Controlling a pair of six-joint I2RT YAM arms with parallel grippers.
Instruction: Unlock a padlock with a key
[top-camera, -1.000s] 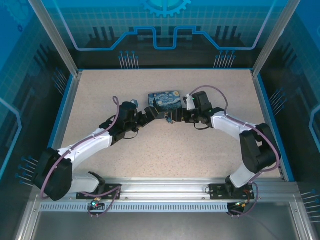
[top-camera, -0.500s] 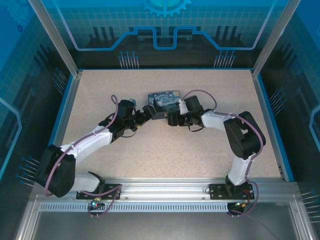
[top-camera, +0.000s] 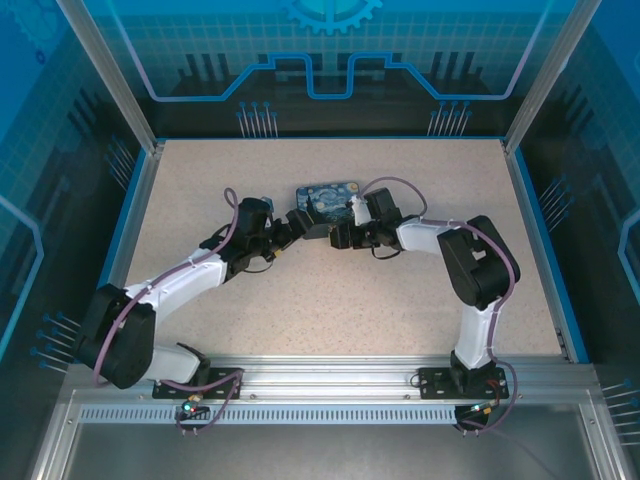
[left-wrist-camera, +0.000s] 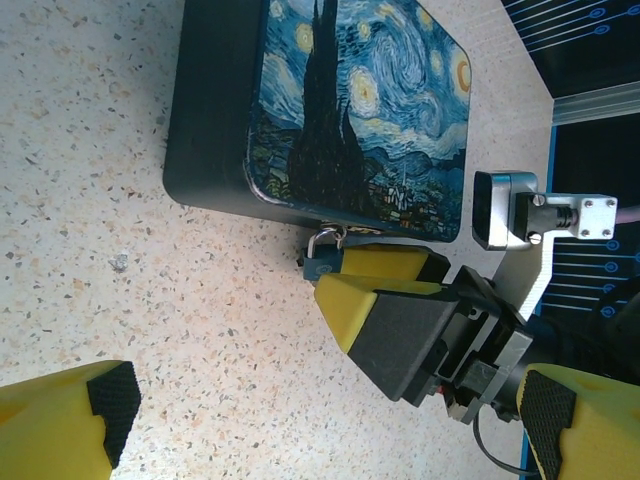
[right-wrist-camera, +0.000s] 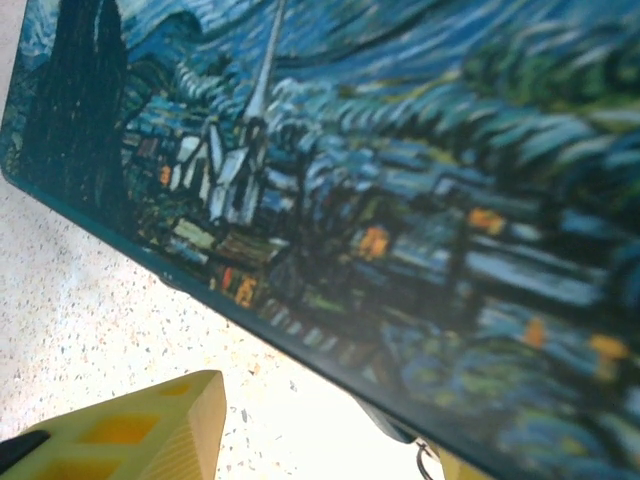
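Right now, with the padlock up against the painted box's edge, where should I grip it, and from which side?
Probably best to take the padlock by its bluish body, jaws across the flat faces, not by the thin shackle. The shackle end points into the box wall, so that side is blocked. Come in low over the table, from the side opposite the box.

Left arm (top-camera: 180, 285) stretched low from its base, angled forward and inward. Right arm (top-camera: 470, 270) folded at the elbow with its forearm pointing left, so both wrists sit nose to nose mid-counter. Left jaws spread wide, yellow fingers (left-wrist-camera: 65, 415) at opposite edges of the left wrist view; right jaws partly apart, gap visible between its fingers (right-wrist-camera: 140, 430).
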